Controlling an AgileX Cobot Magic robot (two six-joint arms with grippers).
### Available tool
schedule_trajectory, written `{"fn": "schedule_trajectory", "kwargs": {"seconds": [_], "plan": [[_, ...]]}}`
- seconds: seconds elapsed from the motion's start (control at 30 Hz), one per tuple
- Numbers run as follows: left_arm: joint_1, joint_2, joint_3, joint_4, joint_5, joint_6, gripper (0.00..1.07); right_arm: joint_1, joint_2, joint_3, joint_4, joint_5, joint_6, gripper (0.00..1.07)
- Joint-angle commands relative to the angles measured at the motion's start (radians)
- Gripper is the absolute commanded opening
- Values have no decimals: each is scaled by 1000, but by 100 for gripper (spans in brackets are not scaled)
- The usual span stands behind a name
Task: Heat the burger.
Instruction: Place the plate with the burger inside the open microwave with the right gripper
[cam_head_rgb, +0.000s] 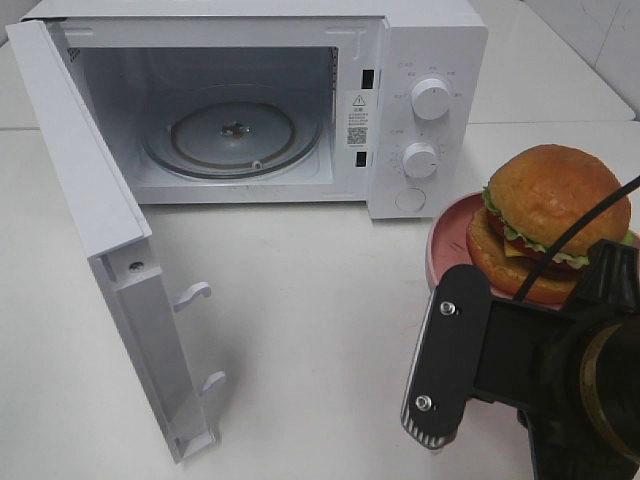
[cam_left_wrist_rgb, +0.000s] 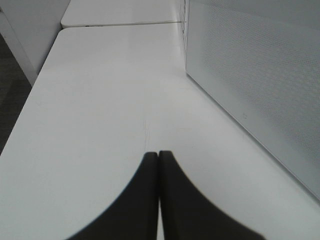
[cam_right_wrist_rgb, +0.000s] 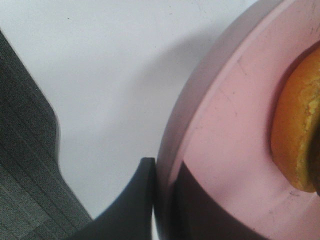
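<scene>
The burger (cam_head_rgb: 555, 200) sits on a round pink plate (cam_head_rgb: 450, 235) at the right of the table, in front of the microwave's control panel. In the right wrist view my right gripper (cam_right_wrist_rgb: 162, 170) is shut on the plate's rim (cam_right_wrist_rgb: 230, 125), one finger outside and one on top, with the bun's edge (cam_right_wrist_rgb: 300, 130) close by. The right arm's black wrist (cam_head_rgb: 520, 370) hides the plate's near edge. My left gripper (cam_left_wrist_rgb: 158, 156) is shut and empty, high over the table, and does not show in the exterior high view.
The white microwave (cam_head_rgb: 420, 100) stands at the back with its door (cam_head_rgb: 90, 200) swung open to the left and a glass turntable (cam_head_rgb: 232, 135) inside. A white perforated panel (cam_left_wrist_rgb: 250, 75) rises beside the left gripper. The table edge (cam_right_wrist_rgb: 55, 135) is near the plate.
</scene>
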Motion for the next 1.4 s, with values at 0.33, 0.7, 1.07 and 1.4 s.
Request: {"fn": "schedule_trajectory", "kwargs": {"seconds": [0.33, 0.7, 1.07, 1.4], "plan": [[2, -26, 2, 0, -6, -1, 0, 11, -8, -1, -76, -3, -142, 0], [2, -26, 2, 0, -6, -1, 0, 11, -8, -1, -149, -71, -252, 0], [2, -26, 2, 0, -6, -1, 0, 11, -8, -1, -154, -146, -380, 1], [2, -26, 2, 0, -6, -1, 0, 11, -8, -1, -195, -240, -502, 1]]}}
